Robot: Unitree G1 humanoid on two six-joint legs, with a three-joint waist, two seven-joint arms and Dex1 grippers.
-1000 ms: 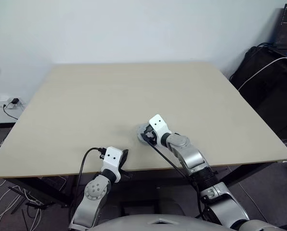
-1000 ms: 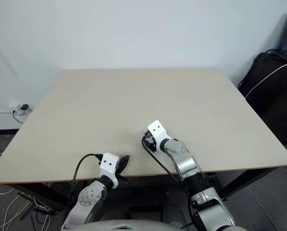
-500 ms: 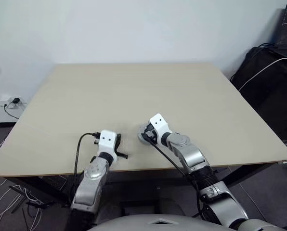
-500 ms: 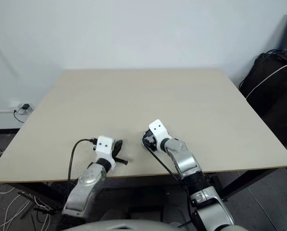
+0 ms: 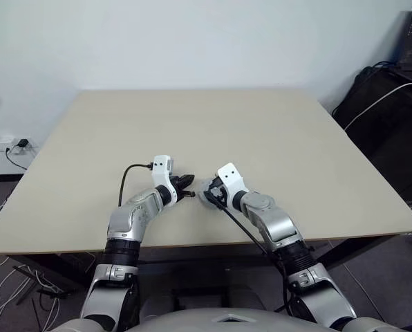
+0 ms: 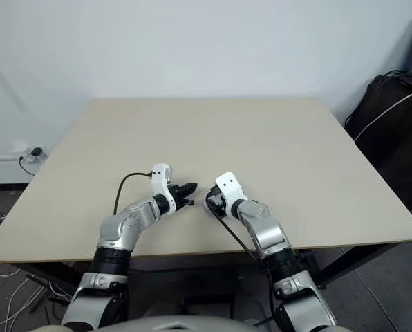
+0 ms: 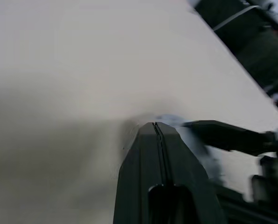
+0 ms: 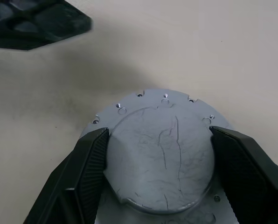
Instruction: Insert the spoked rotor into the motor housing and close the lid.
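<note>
At the far left, beyond the table (image 5: 192, 117), I see a wall socket (image 5: 18, 146) with a plug in it, low on the wall. The table itself is pale and plain.

My left gripper (image 5: 189, 187) is over the near part of the table, a little left of the middle. Its two black fingers (image 7: 157, 154) are pressed together and nothing is between them. It points to the right, toward the other gripper, and the tips are near to it but apart from it.

Just beside it on the right a round grey part (image 8: 160, 154) lies on the table. It has a scratched raised disc on a wider flange, and the flange has small holes along its edge. From this side I cannot tell which of the motor pieces it is.

My right gripper (image 5: 207, 195) is closed around this part. One finger (image 8: 90, 158) is on each side of the raised disc and touches its edge, so the jaws stand wide.

At the far right, past the table edge, there is some dark equipment (image 5: 386, 117) with a pale cable across it.
</note>
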